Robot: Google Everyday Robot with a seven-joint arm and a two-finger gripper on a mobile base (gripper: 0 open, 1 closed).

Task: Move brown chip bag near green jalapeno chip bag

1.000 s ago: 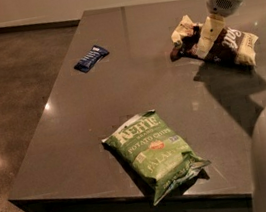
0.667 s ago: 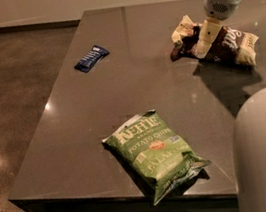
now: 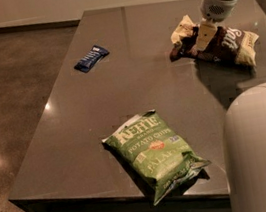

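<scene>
The brown chip bag [image 3: 224,44] lies at the far right of the dark table [image 3: 133,77], with cream ends and white script. My gripper [image 3: 203,39] comes down from the upper right and sits on the bag's left half, where the bag looks crumpled. The green jalapeno chip bag [image 3: 156,152] lies flat near the table's front edge, well apart from the brown bag, with its "Kettle" lettering facing up.
A small dark blue wrapper [image 3: 91,58] lies near the table's left edge. A rounded white part of my body [image 3: 262,152] fills the lower right corner. The table's front edge and left edge drop to a brown polished floor [image 3: 10,98].
My gripper has sunk slightly down and left onto the brown bag. The white part of my body in the foreground has come further into view. Both bags stay in place.
</scene>
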